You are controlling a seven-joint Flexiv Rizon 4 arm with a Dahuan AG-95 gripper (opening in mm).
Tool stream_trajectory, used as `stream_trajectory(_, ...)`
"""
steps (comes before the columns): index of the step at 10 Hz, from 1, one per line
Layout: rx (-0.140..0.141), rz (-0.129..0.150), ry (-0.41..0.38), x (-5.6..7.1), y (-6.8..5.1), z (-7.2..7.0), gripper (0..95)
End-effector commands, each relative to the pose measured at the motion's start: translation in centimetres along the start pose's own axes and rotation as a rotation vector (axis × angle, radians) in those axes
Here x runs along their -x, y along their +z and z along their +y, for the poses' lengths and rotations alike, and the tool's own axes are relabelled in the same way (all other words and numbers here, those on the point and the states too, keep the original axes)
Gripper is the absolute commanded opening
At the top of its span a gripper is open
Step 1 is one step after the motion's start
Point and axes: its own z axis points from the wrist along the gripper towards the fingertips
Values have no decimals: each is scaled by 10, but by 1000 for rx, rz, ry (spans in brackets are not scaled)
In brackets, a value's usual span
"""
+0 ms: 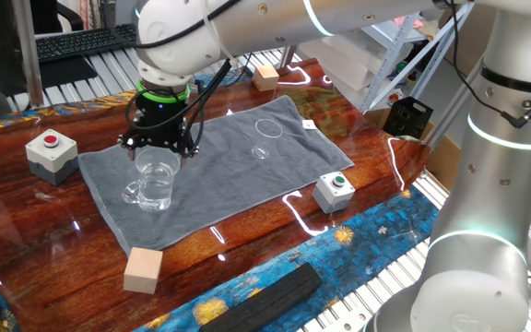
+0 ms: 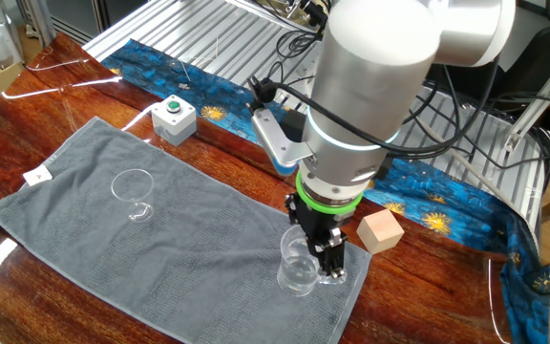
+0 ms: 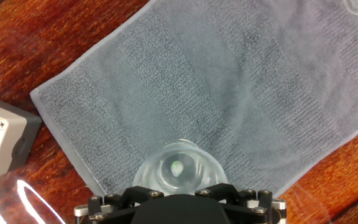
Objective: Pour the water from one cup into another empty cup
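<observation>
Mug (image 1: 156, 183): wide clear glass with a side handle, upright on the grey towel (image 1: 219, 166), near the towel's end closest to the red-button box (image 1: 52, 153).
Water: discernible through the glass in the mug's lower part.
Gripper (image 2: 324, 250): directly above the mug, fingers pointing down to the rim; the fingers are parted, not pressed on the glass.
Hand view: the mug (image 3: 178, 171) appears round, straight below the camera, on the towel.
Small glass (image 1: 268, 133): clear, handleless, on the same towel, well apart from the mug, toward the towel's opposite end.
Towel: spread flat on the dark wooden table (image 1: 53, 249).
Green-button box (image 1: 335, 191): just off the towel's edge, nearer the small glass.
Wooden blocks: one (image 1: 143, 269) just off the towel's corner near the mug; another (image 1: 266, 77) beyond the towel's far side.
</observation>
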Motion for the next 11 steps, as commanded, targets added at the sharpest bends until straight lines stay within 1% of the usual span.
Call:
stream_trajectory(1, 5, -1, 2, 1, 1, -1, 950)
stream_trajectory(4, 15, 7, 12, 3, 3, -2, 950)
stream_trajectory(6, 18, -2, 19, 3, 9, -1, 950)
stream_trajectory(10, 28, 5, 25, 3, 13, 0, 950)
stream_trajectory(11, 31, 2, 27, 4, 16, 1, 950)
